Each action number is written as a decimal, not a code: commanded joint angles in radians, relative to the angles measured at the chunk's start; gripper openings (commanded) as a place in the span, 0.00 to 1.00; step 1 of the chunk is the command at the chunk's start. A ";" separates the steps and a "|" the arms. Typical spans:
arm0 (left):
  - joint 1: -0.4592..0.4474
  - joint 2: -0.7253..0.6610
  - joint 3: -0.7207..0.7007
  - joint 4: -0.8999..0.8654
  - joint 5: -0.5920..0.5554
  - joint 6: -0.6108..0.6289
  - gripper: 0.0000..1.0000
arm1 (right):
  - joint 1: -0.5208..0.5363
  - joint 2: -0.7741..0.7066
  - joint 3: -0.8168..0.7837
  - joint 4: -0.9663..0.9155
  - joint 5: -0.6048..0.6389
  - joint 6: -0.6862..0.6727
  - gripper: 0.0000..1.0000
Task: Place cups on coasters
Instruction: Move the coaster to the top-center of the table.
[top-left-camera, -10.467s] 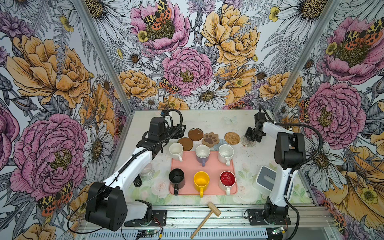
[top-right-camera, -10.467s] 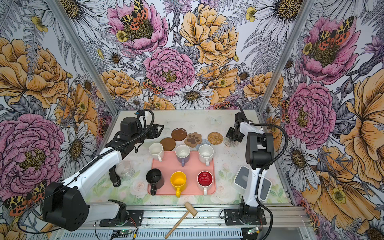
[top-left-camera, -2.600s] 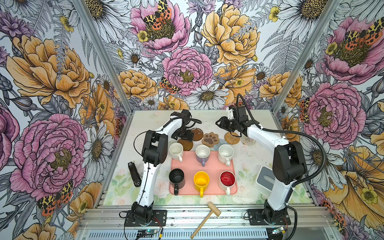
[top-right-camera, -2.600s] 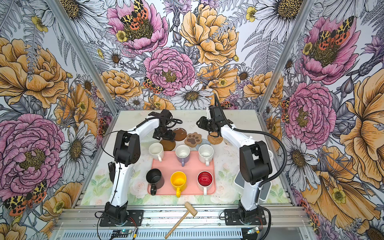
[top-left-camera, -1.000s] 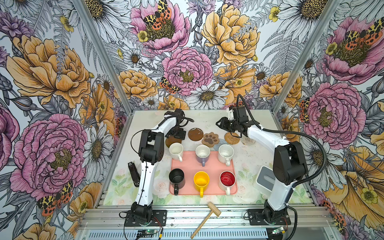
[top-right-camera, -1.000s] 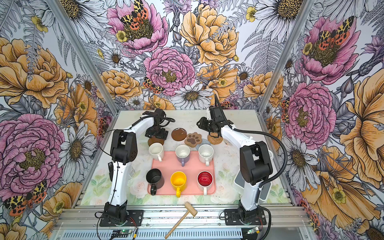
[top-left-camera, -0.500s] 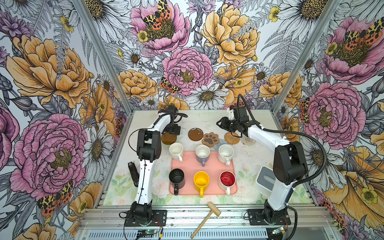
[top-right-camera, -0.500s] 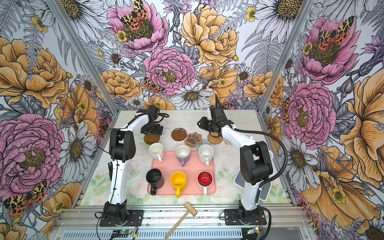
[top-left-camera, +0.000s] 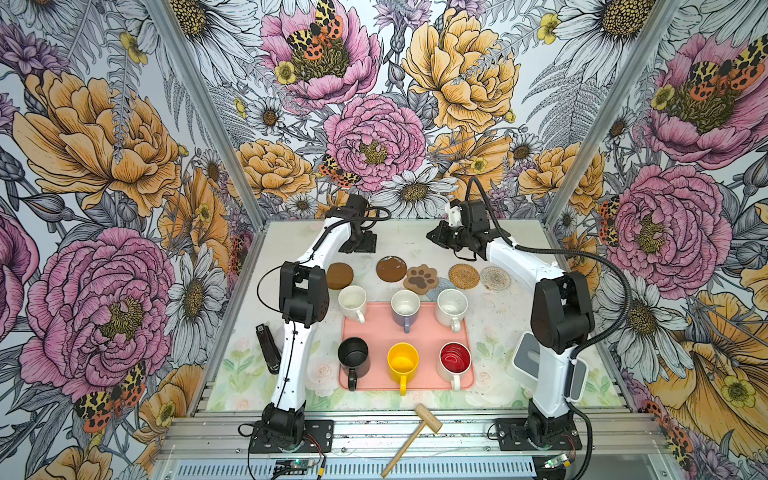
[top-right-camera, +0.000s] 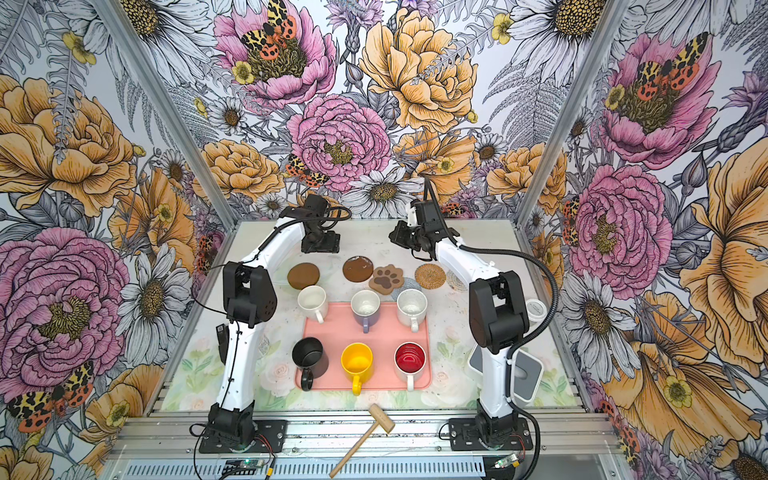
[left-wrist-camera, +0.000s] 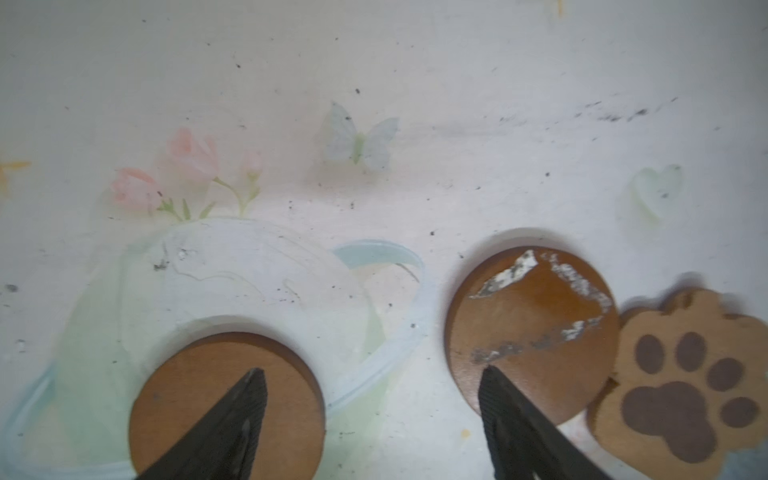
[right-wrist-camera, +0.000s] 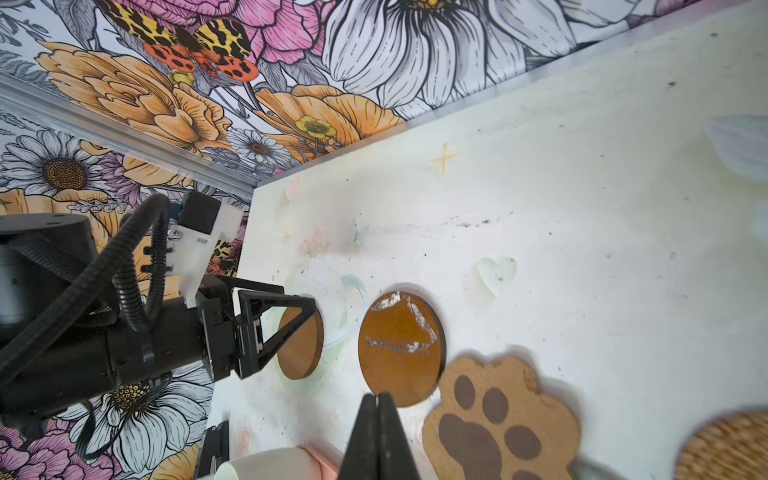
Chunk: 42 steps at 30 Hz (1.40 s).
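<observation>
Six cups stand in two rows on and beside the pink tray (top-left-camera: 419, 332): white (top-left-camera: 351, 299), lavender (top-left-camera: 405, 305), white (top-left-camera: 451, 303), black (top-left-camera: 353, 353), yellow (top-left-camera: 402, 359), and white with red inside (top-left-camera: 455, 357). Behind them lie the coasters: plain brown disc (top-left-camera: 340, 275), scratched brown disc (top-left-camera: 391, 268), paw (top-left-camera: 421, 278), tan woven (top-left-camera: 464, 275), pale woven (top-left-camera: 495, 277). My left gripper (left-wrist-camera: 372, 374) hangs open and empty above the two brown discs (left-wrist-camera: 226, 403) (left-wrist-camera: 532, 324). My right gripper (right-wrist-camera: 378, 397) is shut on nothing near the scratched disc (right-wrist-camera: 401, 345).
A wooden mallet (top-left-camera: 415, 432) lies on the front rail. A black stapler-like object (top-left-camera: 268, 347) sits left of the left arm. A white and grey device (top-left-camera: 530, 357) and a small lidded paper cup (top-right-camera: 536, 309) stand by the right arm.
My left gripper has drawn back toward the rear wall, away from the plain brown disc, and its jaws have narrowed a little. My right gripper's jaws have closed.
</observation>
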 joint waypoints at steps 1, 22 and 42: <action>-0.020 -0.020 0.014 0.060 0.134 -0.057 0.62 | 0.032 0.119 0.103 -0.006 -0.074 0.026 0.00; -0.020 0.011 -0.040 0.099 0.215 -0.101 0.00 | 0.049 0.464 0.382 -0.029 -0.069 0.168 0.00; -0.025 -0.093 -0.122 0.120 0.213 -0.103 0.00 | 0.044 0.547 0.442 -0.177 -0.039 0.130 0.00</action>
